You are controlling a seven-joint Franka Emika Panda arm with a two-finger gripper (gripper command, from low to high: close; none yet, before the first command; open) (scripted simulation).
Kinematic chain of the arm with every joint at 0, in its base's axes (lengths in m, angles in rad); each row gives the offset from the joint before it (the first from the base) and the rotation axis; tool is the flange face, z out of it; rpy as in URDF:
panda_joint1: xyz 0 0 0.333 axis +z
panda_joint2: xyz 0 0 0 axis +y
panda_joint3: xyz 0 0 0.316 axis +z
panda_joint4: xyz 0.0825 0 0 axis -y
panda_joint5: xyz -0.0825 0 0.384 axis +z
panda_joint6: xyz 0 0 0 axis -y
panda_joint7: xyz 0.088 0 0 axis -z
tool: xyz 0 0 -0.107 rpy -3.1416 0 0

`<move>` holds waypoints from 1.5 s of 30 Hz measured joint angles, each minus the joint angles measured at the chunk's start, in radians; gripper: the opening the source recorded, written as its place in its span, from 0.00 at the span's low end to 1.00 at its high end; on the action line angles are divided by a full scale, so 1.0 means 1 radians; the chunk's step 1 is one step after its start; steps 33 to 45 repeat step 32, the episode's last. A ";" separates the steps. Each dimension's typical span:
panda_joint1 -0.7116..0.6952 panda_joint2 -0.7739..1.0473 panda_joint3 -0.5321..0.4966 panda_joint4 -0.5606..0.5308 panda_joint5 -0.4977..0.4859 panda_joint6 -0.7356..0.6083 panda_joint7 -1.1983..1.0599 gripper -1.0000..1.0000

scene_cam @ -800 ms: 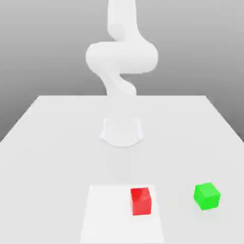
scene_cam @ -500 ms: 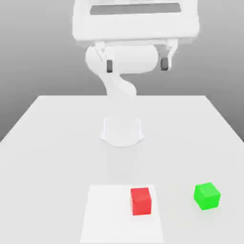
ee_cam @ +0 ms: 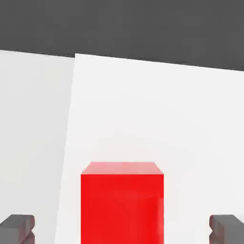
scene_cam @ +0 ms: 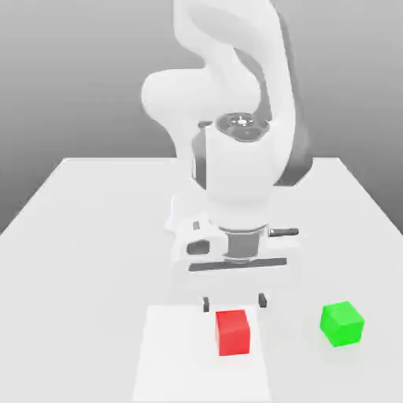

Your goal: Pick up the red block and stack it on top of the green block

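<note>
The white two-finger gripper (scene_cam: 234,302) hangs spread wide and empty over the glossy red cube (scene_cam: 233,334) — the pick is in hand. Next: lower straight, then close; the plain green cube (scene_cam: 342,323) waits at the red one's three o'clock in the exterior view.

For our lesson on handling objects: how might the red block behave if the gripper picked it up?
The red block looks rigid, given its straight edges, so it probably won't sag. Its flat faces suggest an even grip, and its cube shape makes rolling unlikely.
</note>
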 joint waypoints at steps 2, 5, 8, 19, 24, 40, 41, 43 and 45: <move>0.006 0.072 -0.007 0.010 -0.006 0.061 0.004 0.50; 0.007 0.093 -0.009 0.013 -0.007 0.079 0.006 0.00; 0.007 0.093 -0.009 0.013 -0.010 0.079 0.008 0.00; 0.131 -0.139 0.080 0.022 0.017 -0.162 -0.043 0.00; 0.322 -0.121 0.168 0.094 0.001 -0.217 -0.085 0.00; 0.330 0.032 0.126 0.107 -0.073 -0.080 -0.036 1.00; 0.330 0.032 0.126 0.107 -0.073 -0.080 -0.036 1.00; 0.330 0.032 0.126 0.107 -0.073 -0.080 -0.036 1.00; 0.330 0.032 0.126 0.107 -0.073 -0.080 -0.036 1.00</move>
